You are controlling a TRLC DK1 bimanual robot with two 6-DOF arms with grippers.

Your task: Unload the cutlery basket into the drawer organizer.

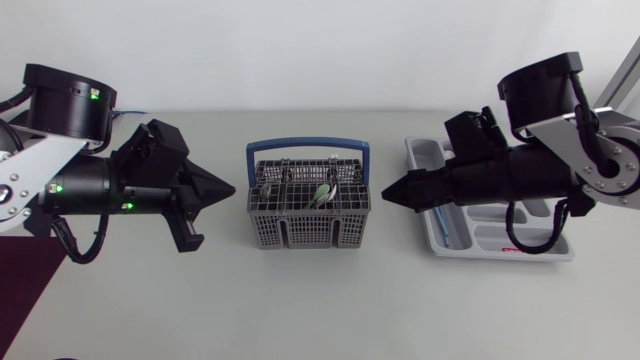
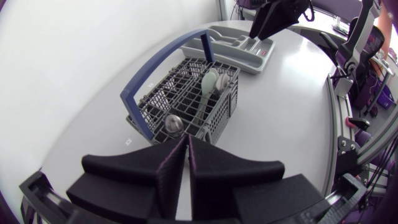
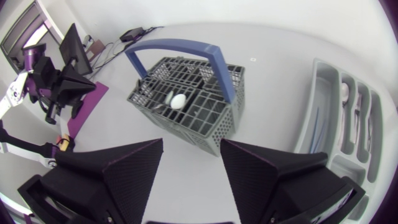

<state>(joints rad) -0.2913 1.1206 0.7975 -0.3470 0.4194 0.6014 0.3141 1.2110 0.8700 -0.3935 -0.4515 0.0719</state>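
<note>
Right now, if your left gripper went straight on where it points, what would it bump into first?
Most likely the cutlery basket. My left gripper, jaws together, points at its near side wall with nothing in between. Height is hard to judge from above.

- Robotics lab, this one: a left arm and a right arm, silver-grey links and black joints, come in over one table from either side.
- The table is plain and pale, a test bench.
- Cutlery basket and drawer organizer staged on it.
</note>
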